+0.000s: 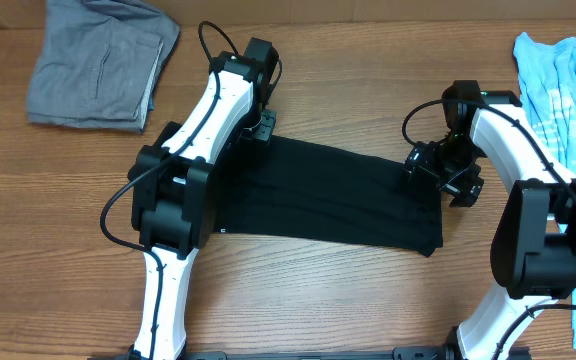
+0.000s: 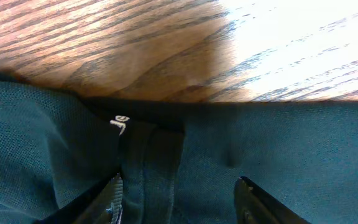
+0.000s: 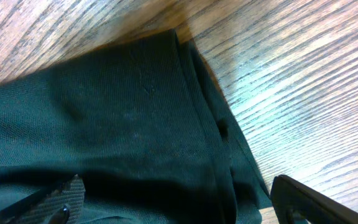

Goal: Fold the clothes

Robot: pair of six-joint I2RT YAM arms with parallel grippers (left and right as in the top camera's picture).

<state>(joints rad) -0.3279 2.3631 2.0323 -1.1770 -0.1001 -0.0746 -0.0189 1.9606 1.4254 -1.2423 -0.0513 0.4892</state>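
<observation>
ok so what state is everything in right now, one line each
black T-shirt, folded into a long band, flat on the table
left gripper, jaws apart, low over the T-shirt's left end
right gripper, jaws wide apart, over the T-shirt's right end
grey garment, folded, lying apart from both arms
light blue shirt, lying loosely, partly out of frame

A folded grey garment [image 1: 98, 62] lies on the wooden worktop [image 1: 348, 300], far left. A light blue printed shirt [image 1: 571, 95] lies far right.
</observation>
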